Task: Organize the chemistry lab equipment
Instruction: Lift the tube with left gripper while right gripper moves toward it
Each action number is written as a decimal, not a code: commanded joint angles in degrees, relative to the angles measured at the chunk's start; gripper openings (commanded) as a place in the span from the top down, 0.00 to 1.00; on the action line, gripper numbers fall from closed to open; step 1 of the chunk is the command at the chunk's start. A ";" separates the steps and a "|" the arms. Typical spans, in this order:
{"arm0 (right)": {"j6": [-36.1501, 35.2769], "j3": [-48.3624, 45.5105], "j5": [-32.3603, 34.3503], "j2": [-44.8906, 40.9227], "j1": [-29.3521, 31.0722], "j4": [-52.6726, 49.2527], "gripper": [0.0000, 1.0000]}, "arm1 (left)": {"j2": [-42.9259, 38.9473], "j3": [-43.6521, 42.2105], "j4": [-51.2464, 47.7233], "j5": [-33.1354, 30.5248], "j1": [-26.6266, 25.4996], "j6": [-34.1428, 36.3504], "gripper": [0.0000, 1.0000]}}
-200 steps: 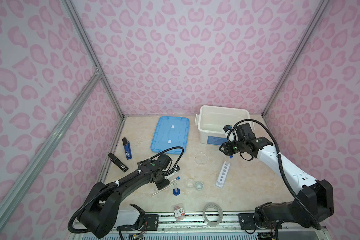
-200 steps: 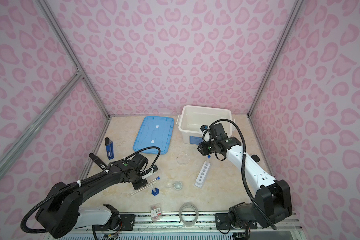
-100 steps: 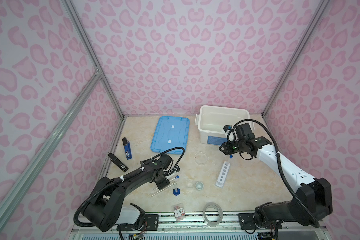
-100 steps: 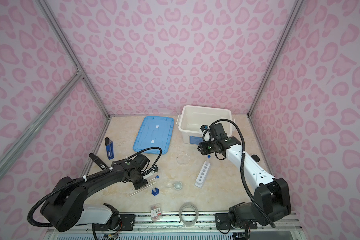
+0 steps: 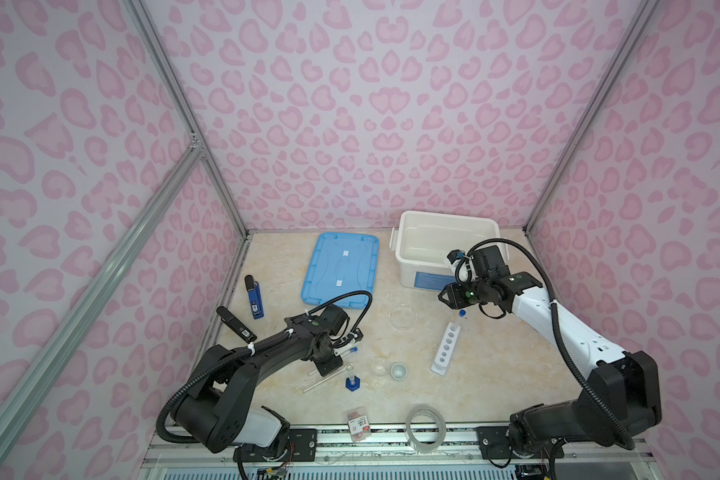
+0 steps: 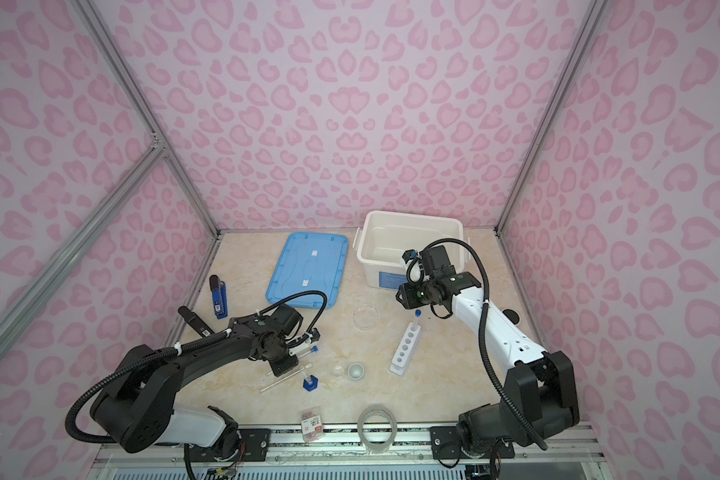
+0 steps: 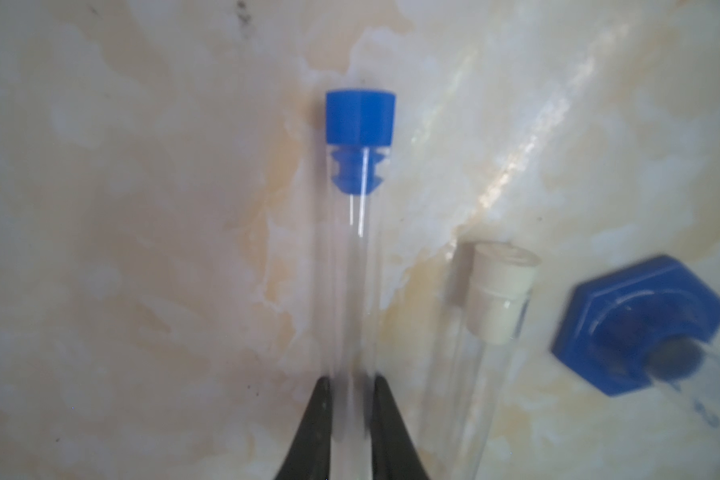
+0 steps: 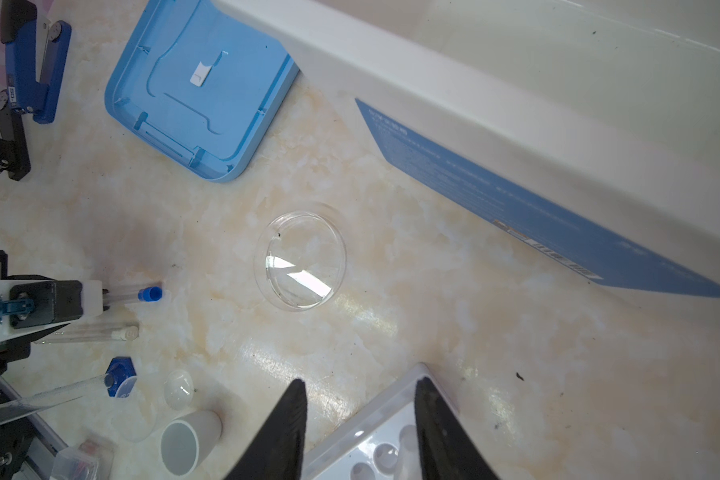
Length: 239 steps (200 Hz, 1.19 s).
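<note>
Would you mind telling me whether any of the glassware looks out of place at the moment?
Yes: a white-stoppered tube lies flat on the table beside the blue-capped test tube pinched by the left gripper, while the white rack shows mostly empty holes.

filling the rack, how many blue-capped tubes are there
2. One blue-capped tube sits in the jaws of the left gripper; the second tube stands at the far end of the white rack, under the right gripper.

White bin [image 5: 406, 272] at the back, open-topped; blue lid [image 5: 341, 270] flat just left of it. Blue stapler [image 5: 253, 297] and black stapler [image 5: 235, 328] far left, near each other. Tape roll [image 5: 427, 410] and small packet [image 5: 359, 424] at the front, apart.
</note>
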 commanded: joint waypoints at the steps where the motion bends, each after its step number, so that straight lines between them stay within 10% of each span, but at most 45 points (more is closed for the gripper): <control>1: 0.02 0.39 -0.94 0.57 -0.17 0.60 0.57 | 0.34 -0.72 1.10 -0.45 0.11 0.09 0.87; 137: -0.88 4.51 -2.53 -2.79 1.20 -2.21 0.55 | -10.43 2.97 5.60 6.00 4.92 -1.51 0.91; 239: -5.72 17.08 -8.80 0.86 18.77 -6.21 0.46 | -17.42 4.30 24.26 23.58 5.38 -6.67 0.90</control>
